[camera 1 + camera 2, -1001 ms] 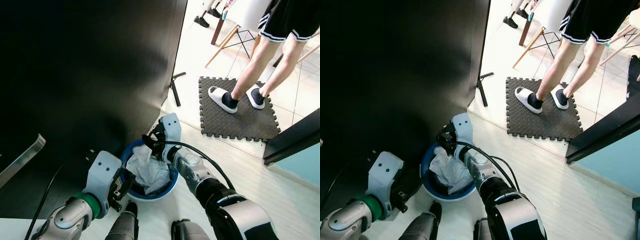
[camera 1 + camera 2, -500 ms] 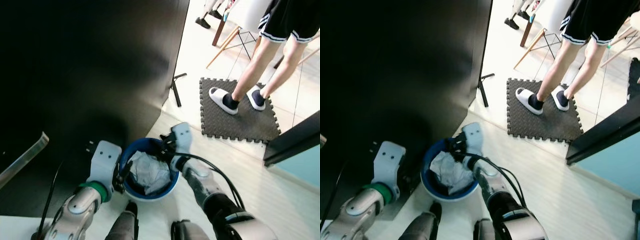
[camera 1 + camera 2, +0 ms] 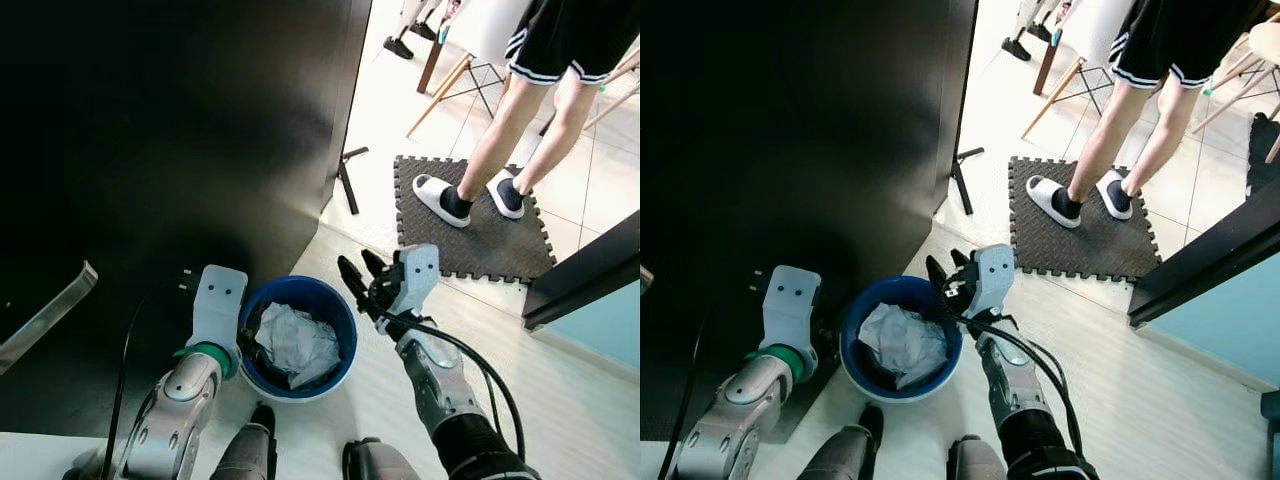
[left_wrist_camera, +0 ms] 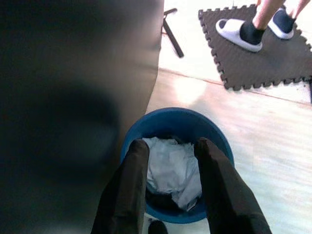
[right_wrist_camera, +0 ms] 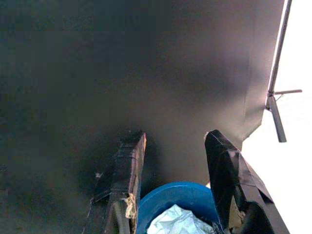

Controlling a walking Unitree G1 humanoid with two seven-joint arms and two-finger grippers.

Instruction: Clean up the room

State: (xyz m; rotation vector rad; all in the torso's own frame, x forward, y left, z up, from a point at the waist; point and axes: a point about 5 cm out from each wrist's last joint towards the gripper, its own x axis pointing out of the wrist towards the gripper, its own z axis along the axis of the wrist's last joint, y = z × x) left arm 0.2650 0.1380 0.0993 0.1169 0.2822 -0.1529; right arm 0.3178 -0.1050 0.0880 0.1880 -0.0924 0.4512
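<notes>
A round blue bin (image 3: pixel 340 318) stands on the pale floor against a black panel. Crumpled white paper (image 3: pixel 298 342) lies inside it on a dark liner. My right gripper (image 3: pixel 356 263) hovers just right of the bin's far rim, open, with nothing between its fingers. In the right wrist view its fingers (image 5: pixel 127 168) frame the black panel and the bin's rim (image 5: pixel 175 190). My left gripper (image 4: pixel 170 145) is open at the bin's left side. It looks down over the bin (image 4: pixel 214 141) and the paper (image 4: pixel 173 168) and holds nothing.
A tall black panel (image 3: pixel 180 140) takes up the left side, with a stand foot (image 3: pixel 347 172) at its edge. A person in white slippers stands on a dark foam mat (image 3: pixel 480 255). Chair legs (image 3: pixel 445 75) are behind. A dark furniture edge (image 3: pixel 590 275) is at right.
My right gripper has come up off the bin's far rim and moved right, away from the bin. My left arm has drawn in beside the bin's left wall.
</notes>
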